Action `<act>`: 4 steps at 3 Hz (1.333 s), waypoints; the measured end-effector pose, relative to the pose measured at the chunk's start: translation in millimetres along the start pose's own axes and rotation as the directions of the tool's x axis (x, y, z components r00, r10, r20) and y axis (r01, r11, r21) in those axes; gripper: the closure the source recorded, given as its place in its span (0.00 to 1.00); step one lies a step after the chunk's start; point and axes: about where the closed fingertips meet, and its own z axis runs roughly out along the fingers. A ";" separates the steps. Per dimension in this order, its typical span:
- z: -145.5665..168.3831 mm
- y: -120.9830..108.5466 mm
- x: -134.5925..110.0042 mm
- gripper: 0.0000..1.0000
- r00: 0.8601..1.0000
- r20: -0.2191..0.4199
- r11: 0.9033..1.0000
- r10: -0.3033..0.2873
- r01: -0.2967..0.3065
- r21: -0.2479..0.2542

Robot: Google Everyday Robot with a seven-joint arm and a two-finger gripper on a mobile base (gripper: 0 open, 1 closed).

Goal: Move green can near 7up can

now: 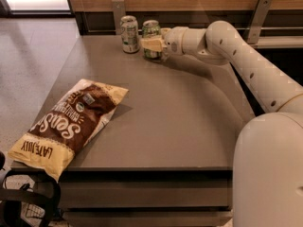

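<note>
The green can (151, 29) stands upright at the back of the grey table (184, 122), dark green with a silver top. My gripper (151, 44) reaches in from the right and is shut on the green can, one cream finger (154, 44) across its front. The 7up can (129, 34), pale with green markings, stands just left of it with a small gap between the two. The lower part of the green can is partly hidden by the finger.
A large brown and yellow chip bag (71, 122) lies at the table's front left. My white arm (246, 65) spans the right side. A wooden wall with metal brackets (263, 18) runs behind the table. A black object (21, 207) sits at lower left.
</note>
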 end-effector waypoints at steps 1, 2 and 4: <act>2.4 1.6 0.2 0.75 1.000 0.000 1.000 0.001 -0.001 -0.004; 5.3 3.6 0.4 0.51 1.000 0.000 1.000 0.001 -0.001 -0.009; 12.3 8.6 0.9 0.00 1.000 0.000 1.000 0.003 -0.003 -0.020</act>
